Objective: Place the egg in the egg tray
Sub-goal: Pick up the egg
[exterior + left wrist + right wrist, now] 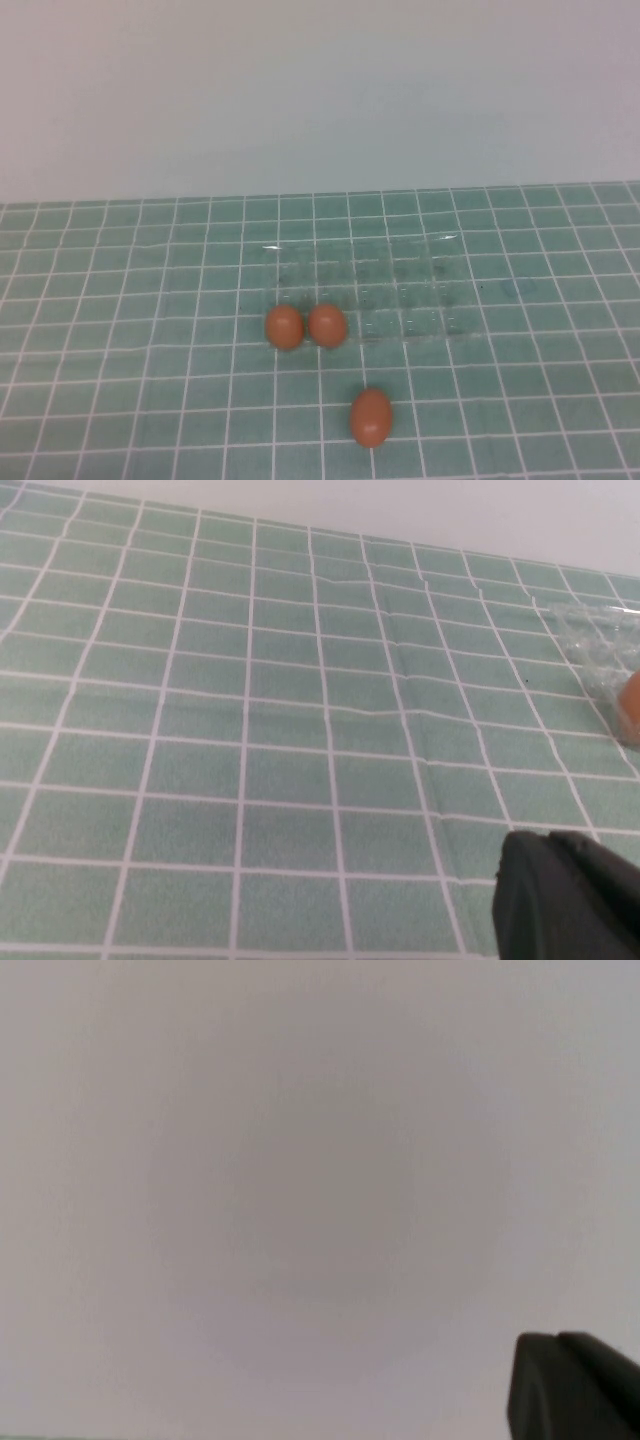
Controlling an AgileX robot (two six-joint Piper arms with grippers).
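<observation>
A green mat (120, 300) with a white grid meets a plain pale wall (320, 90) behind.

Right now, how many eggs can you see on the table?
3. Two eggs sit side by side at the egg tray's near left edge. The third egg lies alone on the mat, nearer the robot. Neither gripper shows from above; none seem hidden.

Soft, even light; slight blur

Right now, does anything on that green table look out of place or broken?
One egg lies alone on the mat, apart from the clear egg tray; two eggs sit at its near-left edge. Nothing looks cracked. Left gripper and right gripper hang clear.
</observation>
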